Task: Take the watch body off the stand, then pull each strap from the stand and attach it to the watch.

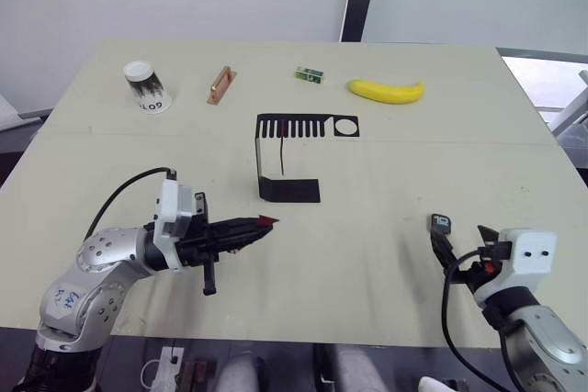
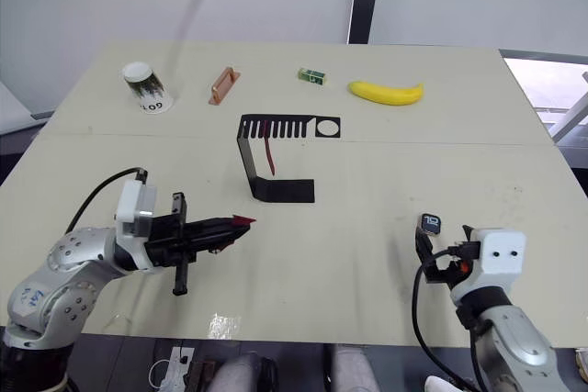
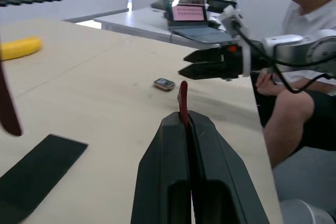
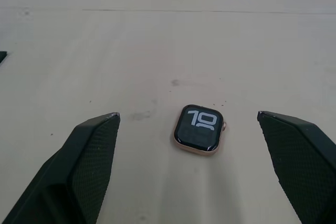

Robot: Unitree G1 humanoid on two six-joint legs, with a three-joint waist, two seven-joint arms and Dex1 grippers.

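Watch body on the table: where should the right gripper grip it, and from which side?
Grip the watch body across its two opposite rim edges, coming from above. It lies flat, screen up, ahead of and below the open right gripper's fingers, so only the thin sides offer purchase.

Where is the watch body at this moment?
The watch body lies flat on the table, screen up, on the robot's right near the front edge, off the stand. It sits ahead of and below the open fingers of the right gripper, untouched.
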